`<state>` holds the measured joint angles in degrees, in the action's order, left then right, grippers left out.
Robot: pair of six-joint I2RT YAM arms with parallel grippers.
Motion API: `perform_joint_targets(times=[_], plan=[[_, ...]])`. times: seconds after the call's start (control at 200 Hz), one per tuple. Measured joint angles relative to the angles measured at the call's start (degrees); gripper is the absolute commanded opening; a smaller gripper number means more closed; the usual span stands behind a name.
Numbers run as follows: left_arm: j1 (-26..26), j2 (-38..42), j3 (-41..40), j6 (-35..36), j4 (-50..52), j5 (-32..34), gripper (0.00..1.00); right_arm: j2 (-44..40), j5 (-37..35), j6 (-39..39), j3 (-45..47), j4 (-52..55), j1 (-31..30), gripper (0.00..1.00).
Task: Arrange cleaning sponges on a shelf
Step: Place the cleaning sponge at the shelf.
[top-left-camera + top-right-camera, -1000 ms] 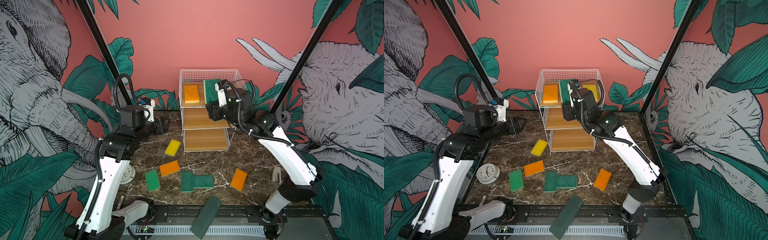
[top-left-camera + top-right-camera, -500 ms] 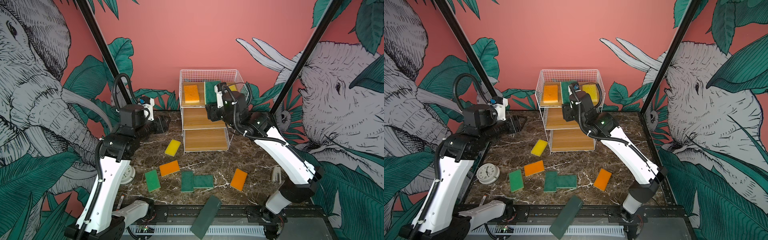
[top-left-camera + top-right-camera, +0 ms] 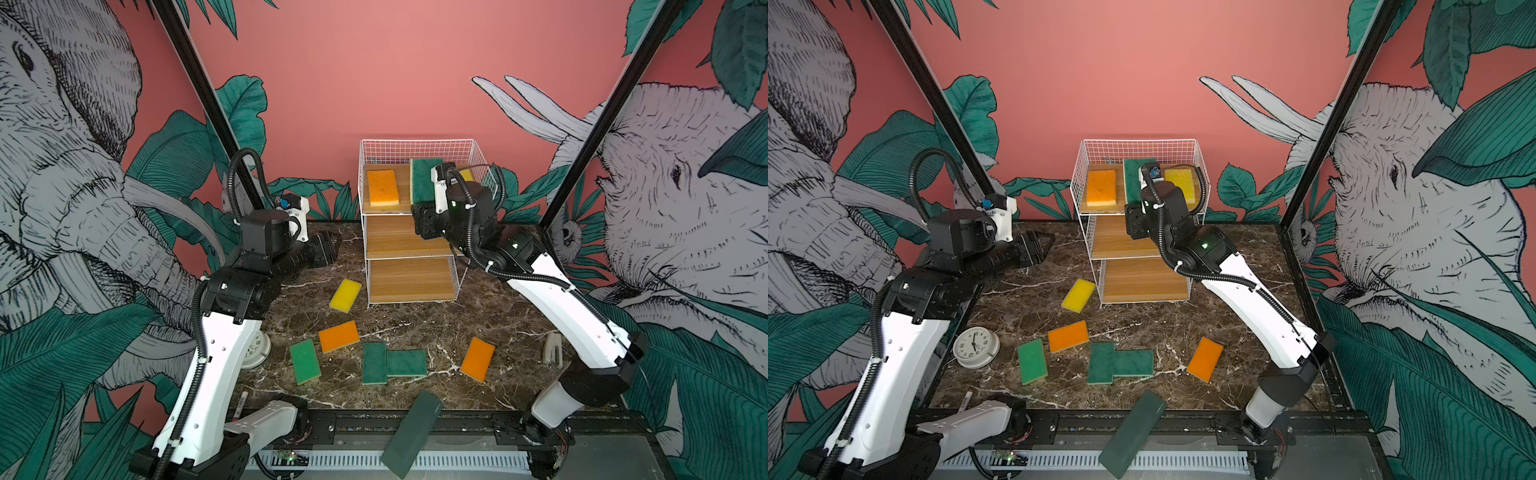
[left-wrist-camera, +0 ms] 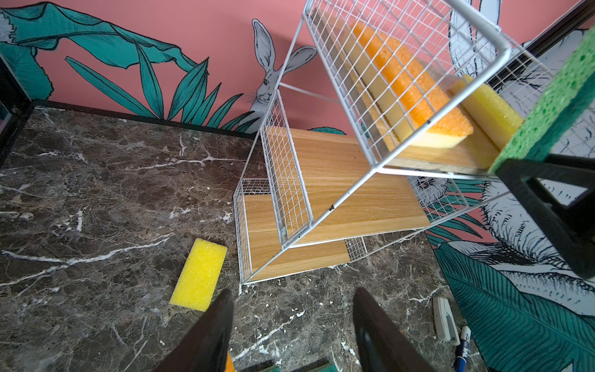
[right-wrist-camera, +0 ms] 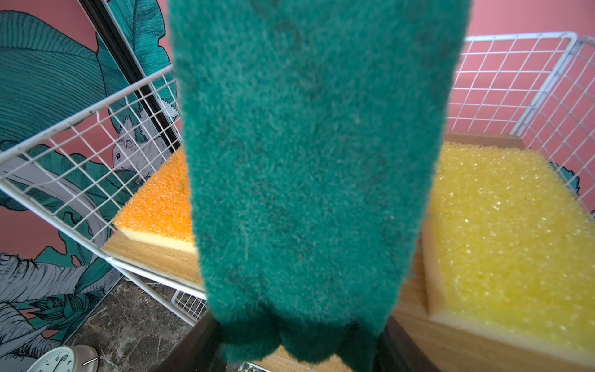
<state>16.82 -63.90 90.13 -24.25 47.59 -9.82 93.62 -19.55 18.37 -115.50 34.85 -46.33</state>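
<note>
Your right gripper (image 5: 299,341) is clamped on the near end of a green sponge (image 5: 309,161), holding it over the top board of the shelf (image 3: 1200,166). Under that sponge, to one side, an orange sponge (image 3: 1101,188) lies flat on the board; to the other side lies a yellow sponge (image 3: 1179,183). The two lower boards beneath your gripper are bare.

Your left gripper (image 4: 291,322) hangs above the marble table (image 4: 96,180) with its jaws apart and nothing between them. Just ahead of it lies a second yellow sponge (image 4: 199,278), close beside the shelf's bottom corner. Nearer the arm bases lie two orange sponges (image 3: 338,336) (image 3: 477,358) and three green ones (image 3: 304,361) (image 3: 374,363) (image 3: 406,363), the last two touching.
</note>
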Motion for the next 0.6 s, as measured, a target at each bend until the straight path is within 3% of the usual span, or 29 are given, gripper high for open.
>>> perform_joint_targets(times=[0.6], plan=[[0.0,1.1,-1.0,-0.2,-0.4,0.0,0.61,0.0,0.1,2.1,0.0,-0.6,0.2,0.66]])
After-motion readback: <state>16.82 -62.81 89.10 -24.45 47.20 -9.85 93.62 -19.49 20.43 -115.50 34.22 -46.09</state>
